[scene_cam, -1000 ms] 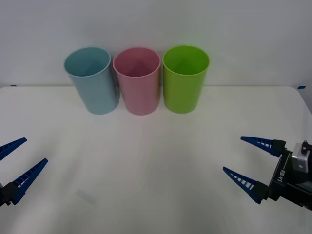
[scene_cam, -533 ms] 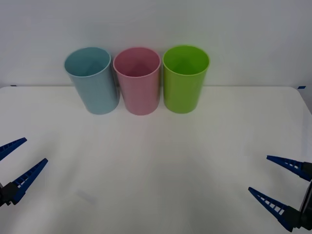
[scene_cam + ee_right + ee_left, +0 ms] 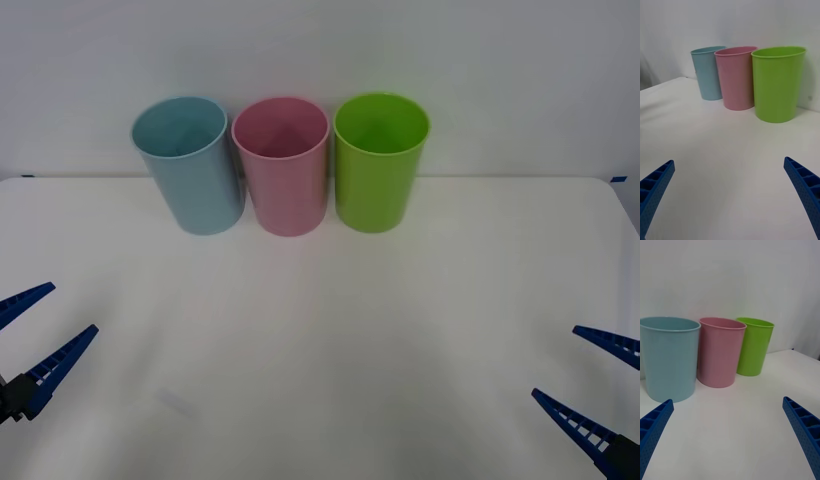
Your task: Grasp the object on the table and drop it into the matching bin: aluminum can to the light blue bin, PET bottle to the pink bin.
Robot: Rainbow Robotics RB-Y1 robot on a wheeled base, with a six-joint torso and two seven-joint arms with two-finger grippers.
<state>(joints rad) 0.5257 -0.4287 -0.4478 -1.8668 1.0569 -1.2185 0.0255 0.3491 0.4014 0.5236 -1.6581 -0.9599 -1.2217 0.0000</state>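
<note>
The light blue bin (image 3: 190, 170), the pink bin (image 3: 283, 170) and a lime green bin (image 3: 378, 165) stand in a row at the back of the white table (image 3: 320, 330). The object, whether PET bottle or aluminum can, is out of view. My left gripper (image 3: 70, 308) is open and holds nothing, raised above the table's near left. My right gripper (image 3: 556, 362) is open and holds nothing at the near right corner. The right wrist view has the open right gripper (image 3: 728, 161) facing the pink bin (image 3: 736, 78). The left wrist view has the open left gripper (image 3: 727, 400) facing the pink bin (image 3: 719, 352).
The three bins touch or nearly touch each other just before a plain white wall. Bare tabletop stretches between the bins and both grippers. The table's right edge lies just beyond my right gripper.
My right gripper has drawn back toward the near right corner, away from the table's middle, staying open. The left gripper and the bins have not moved.
</note>
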